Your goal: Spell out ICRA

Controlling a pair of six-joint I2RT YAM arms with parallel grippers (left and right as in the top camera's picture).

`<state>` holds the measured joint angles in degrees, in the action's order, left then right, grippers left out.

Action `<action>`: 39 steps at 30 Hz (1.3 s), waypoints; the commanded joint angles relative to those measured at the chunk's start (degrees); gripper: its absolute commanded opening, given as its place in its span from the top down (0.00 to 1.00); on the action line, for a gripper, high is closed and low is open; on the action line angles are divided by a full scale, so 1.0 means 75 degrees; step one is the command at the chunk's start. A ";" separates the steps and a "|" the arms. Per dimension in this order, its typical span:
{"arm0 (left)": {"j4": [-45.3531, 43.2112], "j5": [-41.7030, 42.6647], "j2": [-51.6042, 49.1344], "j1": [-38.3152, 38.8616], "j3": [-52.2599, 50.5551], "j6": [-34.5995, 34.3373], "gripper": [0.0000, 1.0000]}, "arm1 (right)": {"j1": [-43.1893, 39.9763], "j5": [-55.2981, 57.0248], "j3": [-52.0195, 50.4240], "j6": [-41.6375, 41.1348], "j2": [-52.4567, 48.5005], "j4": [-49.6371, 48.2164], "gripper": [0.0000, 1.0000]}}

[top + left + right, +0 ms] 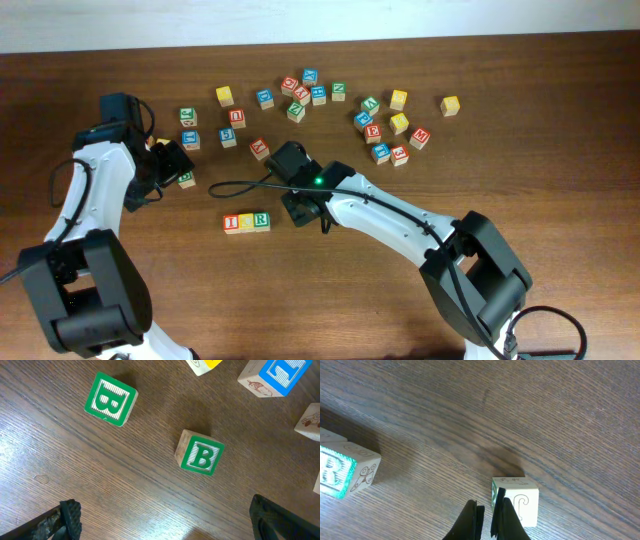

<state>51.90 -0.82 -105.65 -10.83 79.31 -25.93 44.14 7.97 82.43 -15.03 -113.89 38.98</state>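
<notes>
Three cubes stand side by side in a row near the table's middle: red I [232,223], yellow C [246,222], green R [262,220]. The R cube [342,474] also shows at the left edge of the right wrist view. My right gripper [303,212] [489,506] is shut and empty, just right of the row. A pale cube [517,501] with a green-edged side face rests on the table below its raised fingers; I cannot read its letter. A red-lettered cube [259,148], possibly the A, lies behind the row. My left gripper [172,163] [165,516] hangs open over bare wood.
Two green B cubes [110,399] [200,453] lie ahead of the left fingers, with a blue cube [277,375] further back. Several loose letter cubes are scattered along the table's far side [300,95] [390,130]. A black cable [235,185] runs left of the right gripper.
</notes>
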 commanded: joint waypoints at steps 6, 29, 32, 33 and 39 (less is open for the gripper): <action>0.0006 0.0003 -0.0026 0.0009 0.0067 0.0041 0.01 | 0.0064 0.0172 -0.0254 -0.0058 0.0006 0.0006 0.95; 0.0006 0.0003 -0.0026 0.0009 0.0067 0.0041 0.01 | 0.0067 -0.0280 -0.0271 -0.0055 -0.0379 -0.0082 0.95; 0.0009 0.0003 -0.0026 0.0009 0.0067 0.0041 0.01 | 0.0070 -0.0516 -0.0271 -0.0055 -0.0583 -0.0140 0.96; 0.0009 0.0003 -0.0026 0.0009 0.0067 0.0041 0.01 | 0.0079 -0.0519 -0.0271 -0.0055 -0.0629 -0.0117 0.96; 0.0009 0.0000 -0.0026 0.0020 0.0067 0.0041 0.01 | 0.0219 -0.0612 -0.0271 -0.0058 -0.0857 -0.0114 0.96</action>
<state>51.90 -0.82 -105.65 -10.83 79.31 -25.93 44.38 7.09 81.67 -15.05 -115.90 38.06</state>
